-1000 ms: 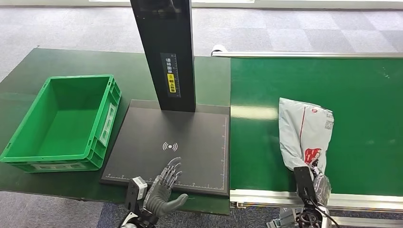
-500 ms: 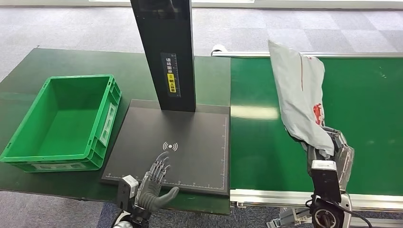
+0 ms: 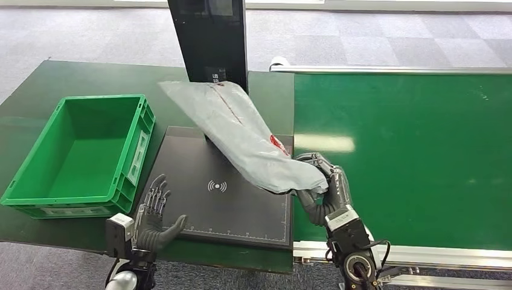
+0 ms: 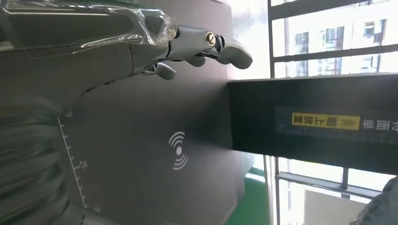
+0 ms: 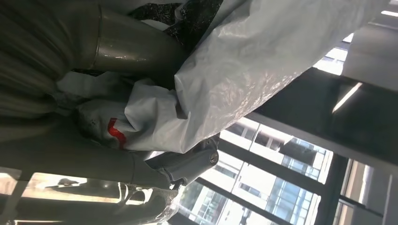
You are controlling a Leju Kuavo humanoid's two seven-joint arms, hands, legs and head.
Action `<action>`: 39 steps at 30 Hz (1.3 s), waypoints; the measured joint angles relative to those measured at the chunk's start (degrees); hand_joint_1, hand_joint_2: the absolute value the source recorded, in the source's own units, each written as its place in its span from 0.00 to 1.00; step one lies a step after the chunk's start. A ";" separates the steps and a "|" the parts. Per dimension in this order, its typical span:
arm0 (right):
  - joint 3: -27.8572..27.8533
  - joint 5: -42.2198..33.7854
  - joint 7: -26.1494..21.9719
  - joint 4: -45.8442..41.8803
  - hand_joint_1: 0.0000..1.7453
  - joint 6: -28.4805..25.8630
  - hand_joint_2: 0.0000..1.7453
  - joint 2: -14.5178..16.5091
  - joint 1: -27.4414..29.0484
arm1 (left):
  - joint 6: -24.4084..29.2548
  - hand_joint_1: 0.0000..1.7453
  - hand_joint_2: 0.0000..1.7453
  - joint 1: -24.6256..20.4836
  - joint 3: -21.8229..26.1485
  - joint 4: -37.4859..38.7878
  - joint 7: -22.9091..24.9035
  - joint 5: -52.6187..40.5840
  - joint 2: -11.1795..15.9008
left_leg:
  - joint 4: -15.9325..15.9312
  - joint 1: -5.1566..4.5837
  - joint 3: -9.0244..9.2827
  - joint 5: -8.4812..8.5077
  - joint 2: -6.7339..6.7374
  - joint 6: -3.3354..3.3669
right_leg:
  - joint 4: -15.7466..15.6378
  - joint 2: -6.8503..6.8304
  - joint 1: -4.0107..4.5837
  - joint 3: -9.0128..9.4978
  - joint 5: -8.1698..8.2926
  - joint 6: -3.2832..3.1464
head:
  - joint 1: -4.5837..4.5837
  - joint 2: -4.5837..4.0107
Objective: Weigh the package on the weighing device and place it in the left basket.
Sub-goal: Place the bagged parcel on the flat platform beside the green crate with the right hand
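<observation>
Package (image 3: 241,136): pale grey plastic, glossy, red printed marks and a thin red line along it; the right wrist view repeats the grey film and a red patch (image 5: 117,131). Weighing plate (image 3: 241,199): matte black, white wave symbol at centre, white ruler ticks along its edges. Post (image 3: 208,36): black, with a yellow label strip (image 4: 326,121) in the left wrist view. Basket (image 3: 36,199) at nine o'clock of the plate: bright green, pale labels on its walls. Table (image 3: 90,75): dark green. Belt (image 3: 410,133) at three o'clock: brighter green, silver rail. My fingers (image 3: 158,196): dark grey and silver. Floor (image 3: 90,30): grey tiles.
</observation>
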 joint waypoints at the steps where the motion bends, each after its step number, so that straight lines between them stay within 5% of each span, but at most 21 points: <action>1: 0.58 -0.15 -0.02 0.38 1.00 -0.09 1.00 -0.04 -0.13 | -0.03 0.00 1.00 0.12 0.34 -0.32 0.03 -0.10 0.01 | 0.00 0.00 0.00 0.00 0.00 0.00 | 0.00 0.00 0.00 0.00 0.00 0.00 | 0.00 0.00; 11: 4.81 -6.71 0.80 6.54 1.00 2.67 1.00 -0.06 0.05 | 0.22 0.00 1.00 1.68 2.47 -3.11 -0.11 -0.28 0.04 | 0.00 0.00 0.00 -0.01 0.01 0.00 | -0.01 0.02 0.00 -0.03 -0.01 -0.01 | -0.01 0.00; 20: 6.29 -9.42 0.73 21.47 1.00 -2.59 1.00 0.55 1.33 | 1.58 0.00 1.00 3.00 3.30 -4.44 -0.47 -0.49 0.26 | 0.00 0.00 -0.02 -0.01 0.00 0.00 | -0.01 0.01 0.00 -0.03 -0.03 -0.04 | 0.01 0.00; 24: 5.32 -9.43 0.76 25.91 0.03 -3.05 1.00 0.53 0.50 | 1.75 0.00 1.00 3.02 3.39 -4.40 -0.52 -0.49 0.46 | 0.00 -0.01 -0.02 -0.01 0.00 0.00 | -0.02 0.01 0.00 -0.04 -0.03 -0.04 | 0.01 0.00; 26: 5.00 -9.27 0.80 28.10 0.00 -3.16 1.00 0.57 -0.30 | 1.87 0.00 1.00 2.92 3.33 -4.25 -0.67 -0.43 0.52 | 0.00 -0.01 -0.01 -0.01 0.01 0.00 | -0.02 0.02 0.00 -0.04 -0.03 -0.04 | 0.01 0.00; 30: 4.32 -7.87 0.66 31.18 0.00 -4.40 0.00 1.06 -1.85 | 2.76 0.00 1.00 2.66 2.64 -3.65 -1.09 0.32 0.76 | 0.00 0.00 0.01 -0.01 0.01 0.00 | -0.02 0.02 0.01 -0.04 -0.03 -0.04 | 0.01 0.00; 39: 3.28 -7.37 1.19 32.10 0.00 -4.24 0.00 1.45 -2.92 | 3.16 0.00 1.00 2.53 2.01 -3.00 -1.15 0.89 1.21 | 0.00 0.00 0.00 -0.01 0.01 0.00 | -0.02 0.02 0.01 -0.04 -0.03 -0.04 | 0.01 0.00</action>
